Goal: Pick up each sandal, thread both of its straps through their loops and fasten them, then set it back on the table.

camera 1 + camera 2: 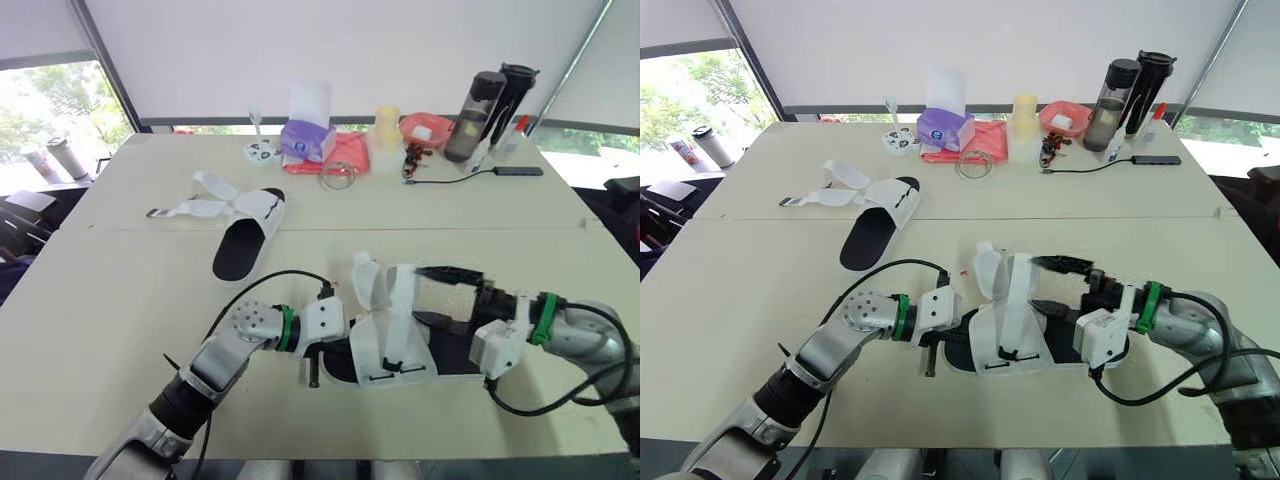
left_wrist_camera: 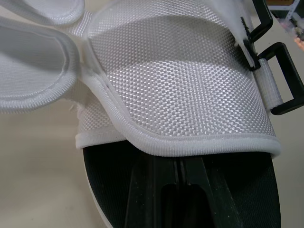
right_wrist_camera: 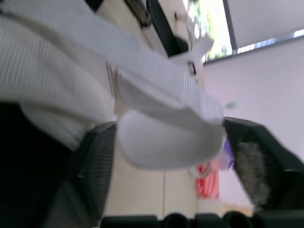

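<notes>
A white-strapped sandal with a black footbed lies near the table's front edge, between my two grippers. My left gripper sits at its left end, fingers shut together on the footbed under the front strap. My right gripper is at the sandal's right side, open, with a loose white strap tip just left of its fingers. Two black loops sit at the strap's edge. A second sandal lies farther back on the left, its straps spread open.
Along the far edge stand a purple tissue box, a red cloth, a yellow cup, a red bowl and two dark bottles. A black cable and hub lie at the back right.
</notes>
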You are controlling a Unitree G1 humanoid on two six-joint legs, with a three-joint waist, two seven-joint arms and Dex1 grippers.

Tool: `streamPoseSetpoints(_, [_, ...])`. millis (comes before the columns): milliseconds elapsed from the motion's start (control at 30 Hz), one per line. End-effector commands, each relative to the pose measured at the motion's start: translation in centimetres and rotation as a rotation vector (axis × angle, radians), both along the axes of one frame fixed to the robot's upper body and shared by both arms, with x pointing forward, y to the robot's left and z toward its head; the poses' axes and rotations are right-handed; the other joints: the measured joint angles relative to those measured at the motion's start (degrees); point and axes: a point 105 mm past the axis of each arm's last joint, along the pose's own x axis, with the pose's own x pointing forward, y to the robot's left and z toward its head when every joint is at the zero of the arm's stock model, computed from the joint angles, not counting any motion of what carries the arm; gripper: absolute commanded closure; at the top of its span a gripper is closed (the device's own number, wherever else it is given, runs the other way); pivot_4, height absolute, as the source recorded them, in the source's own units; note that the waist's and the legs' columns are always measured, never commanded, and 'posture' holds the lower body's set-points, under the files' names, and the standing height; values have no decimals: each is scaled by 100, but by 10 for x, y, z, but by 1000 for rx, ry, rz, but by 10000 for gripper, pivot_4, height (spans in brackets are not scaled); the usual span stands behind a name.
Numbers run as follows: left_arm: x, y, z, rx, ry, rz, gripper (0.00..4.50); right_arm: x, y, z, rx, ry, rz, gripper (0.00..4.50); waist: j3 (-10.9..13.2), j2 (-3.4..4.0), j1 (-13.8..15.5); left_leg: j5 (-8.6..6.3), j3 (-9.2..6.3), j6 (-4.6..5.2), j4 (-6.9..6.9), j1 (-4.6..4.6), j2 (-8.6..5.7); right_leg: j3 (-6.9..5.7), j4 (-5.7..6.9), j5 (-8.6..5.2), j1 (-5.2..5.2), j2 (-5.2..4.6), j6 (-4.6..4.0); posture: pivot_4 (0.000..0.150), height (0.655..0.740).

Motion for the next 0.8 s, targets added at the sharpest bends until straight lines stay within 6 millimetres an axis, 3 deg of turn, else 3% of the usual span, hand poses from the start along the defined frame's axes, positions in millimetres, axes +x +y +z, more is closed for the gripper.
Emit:
streamPoseSetpoints(33, [3, 10, -12, 40, 35, 35, 45000, 3, -11, 34, 406, 292, -164, 5236, -2, 4, -31, 0, 0, 0, 1, 0, 0, 1, 0, 0, 0, 0, 0, 1500, 7400])
streamPoseSetpoints(133, [4, 10, -8, 13, 32, 40, 45000, -11, 3, 48, 659, 642, -147, 5236, -18, 33, -57, -2, 2, 3, 4, 0, 4, 8, 6, -4, -2, 0, 5, 1500, 7400])
streamPoseSetpoints(333, [1, 8, 6, -51, -6, 20, 45000, -34, 13, 47, 758, 1057, -124, 5236, -18, 33, -21, -6, 4, 3, 4, -18, 15, 1, -13, -17, -4, -3, 17, 1500, 7400])
streamPoseSetpoints(500, [-7, 13, 9, -36, -38, 11, 45000, -49, 30, 55, 722, 1196, -47, 5236, -18, 33, -23, -22, 23, 33, 5, -31, 10, 0, -40, -3, -12, -14, 3, 1500, 7400])
streamPoseSetpoints(800, [-19, 12, -8, 61, -87, -17, 45000, -50, 38, 28, 603, 1223, -91, 5236, -19, 34, 4, -29, 22, 44, 9, -54, 7, -6, -82, 5, -11, -16, 17, 1500, 7400])
